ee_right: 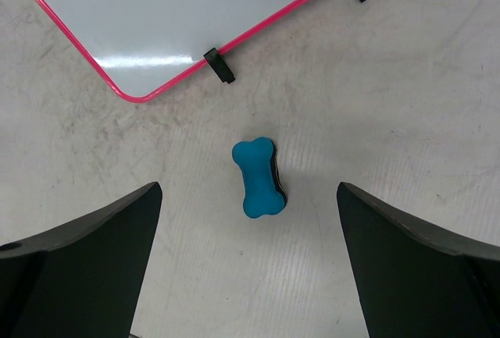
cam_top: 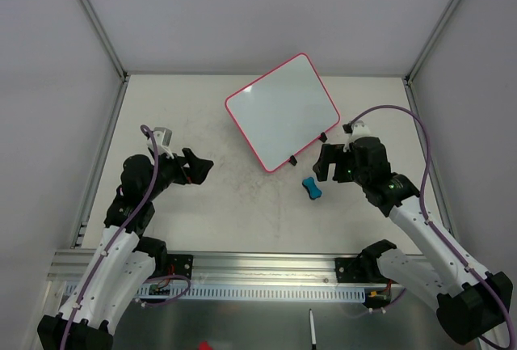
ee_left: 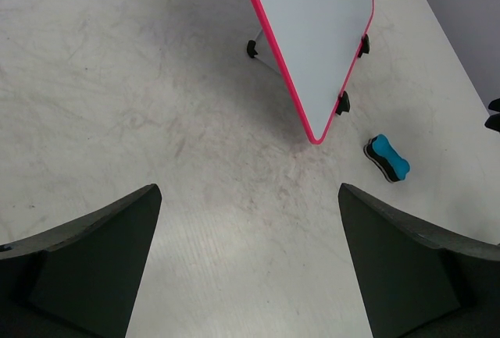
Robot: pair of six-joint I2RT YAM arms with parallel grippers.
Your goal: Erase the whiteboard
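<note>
From above, the left hand [cam_top: 197, 169] is seen wide open and empty over the scuffed pale desk [cam_top: 202, 225], well apart from the whiteboard [cam_top: 281, 111], which is set askew toward the far middle. The right hand [cam_top: 324, 162] is placed just beside the board's clipped edge. In the left wrist view, only bare desk is framed between the fingers. In the right wrist view, the fingers are spread above a blue eraser [ee_right: 258, 178], untouched. Grey walls enclose the desk.
</note>
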